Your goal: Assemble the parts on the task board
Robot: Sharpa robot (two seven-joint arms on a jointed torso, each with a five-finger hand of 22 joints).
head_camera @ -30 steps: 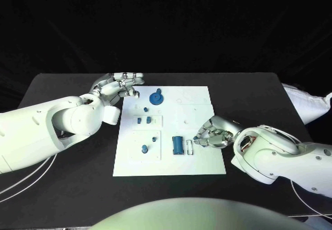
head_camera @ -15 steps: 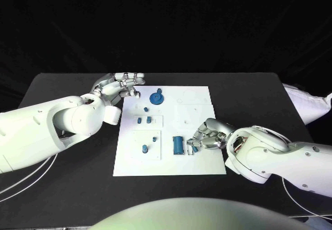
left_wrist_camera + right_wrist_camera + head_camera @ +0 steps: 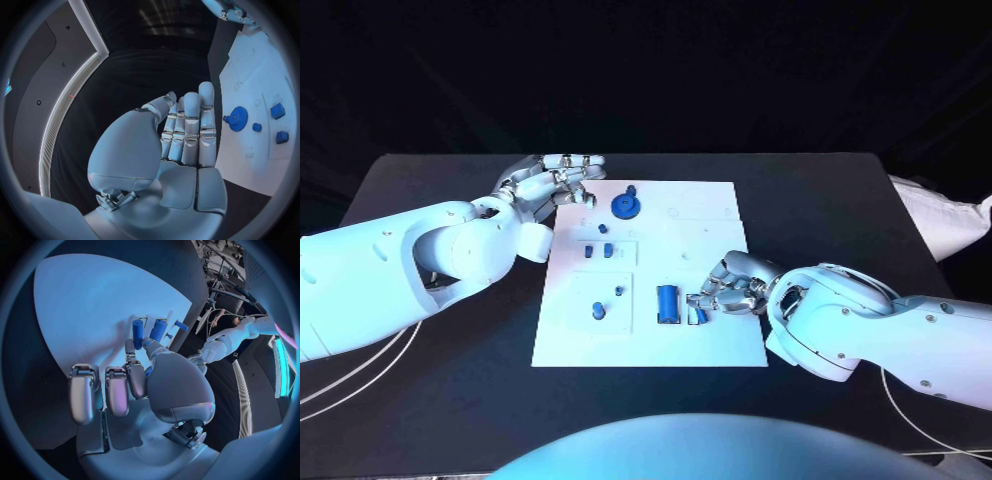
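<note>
The white task board [image 3: 704,215] lies in the middle of the black table. A blue gear [image 3: 627,206] sits at its far side, and a blue cylinder [image 3: 669,302] lies in a slot near its front. My right hand [image 3: 733,283] is low over the board just right of that cylinder. It pinches a small blue part [image 3: 697,316] at its fingertips. In the right wrist view two blue cylindrical parts [image 3: 137,333] show just past the fingers of that hand [image 3: 134,385]. My left hand [image 3: 557,182] hovers at the board's far left corner, holding nothing, fingers straight [image 3: 187,130].
Several small blue parts [image 3: 599,250] stand in the board's left half, with another pair nearer the front [image 3: 600,311]. The left wrist view shows the gear [image 3: 237,119] and small parts [image 3: 277,110] on the board [image 3: 256,65]. Bare black table surrounds the board.
My right hand has slid left and slightly forward along the board toward the blue cylinder, bringing the small blue part with it. The left hand has stayed put.
</note>
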